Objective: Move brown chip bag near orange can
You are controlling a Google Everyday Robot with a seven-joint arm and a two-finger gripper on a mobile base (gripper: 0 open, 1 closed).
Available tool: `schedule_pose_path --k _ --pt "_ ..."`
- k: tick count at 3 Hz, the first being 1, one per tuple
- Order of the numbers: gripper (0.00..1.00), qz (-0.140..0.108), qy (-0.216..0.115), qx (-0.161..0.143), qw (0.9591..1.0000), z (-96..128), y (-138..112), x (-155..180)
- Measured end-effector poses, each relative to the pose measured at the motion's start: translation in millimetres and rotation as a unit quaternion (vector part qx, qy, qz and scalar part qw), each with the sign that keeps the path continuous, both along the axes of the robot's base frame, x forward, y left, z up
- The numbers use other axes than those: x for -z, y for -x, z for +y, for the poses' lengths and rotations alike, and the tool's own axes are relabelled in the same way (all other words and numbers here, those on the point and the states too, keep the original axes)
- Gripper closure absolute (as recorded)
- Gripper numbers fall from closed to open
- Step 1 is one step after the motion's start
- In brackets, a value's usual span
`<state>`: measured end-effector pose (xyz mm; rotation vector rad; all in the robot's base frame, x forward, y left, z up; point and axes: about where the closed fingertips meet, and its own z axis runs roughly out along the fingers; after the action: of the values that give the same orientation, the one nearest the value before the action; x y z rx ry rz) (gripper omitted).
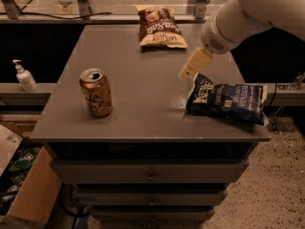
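Note:
The brown chip bag [160, 27] lies flat at the far edge of the grey table [138, 75], its cream-yellow band toward me. The orange can [96, 92] stands upright near the table's front left, pull tab on top. My gripper [195, 64] hangs from the white arm [248, 13] that comes in from the upper right. It hovers over the table's right middle, right of and nearer to me than the brown bag, just above the dark blue chip bag's left end. It holds nothing that I can see.
A dark blue chip bag [228, 102] lies at the table's right front, overhanging the edge. A soap dispenser [24, 76] stands on a ledge to the left. A cardboard box [28, 190] sits on the floor at lower left. Drawers [150, 175] are under the tabletop.

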<state>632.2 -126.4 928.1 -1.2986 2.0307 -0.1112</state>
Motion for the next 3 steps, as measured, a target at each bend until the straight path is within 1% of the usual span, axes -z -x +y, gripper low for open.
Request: schedule_pose_path --k 1,2,3 --pt "0.0 -0.014 -0.046 0.034 0.9983 -0.3 -60.4 19.5" --pt "0.0 -0.017 -0.098 0.066 0.9929 7.2 -118.4 39.1" --pt "0.0 -0.011 -0.148 0.1 0.9839 16.9 -166.0 58.2"
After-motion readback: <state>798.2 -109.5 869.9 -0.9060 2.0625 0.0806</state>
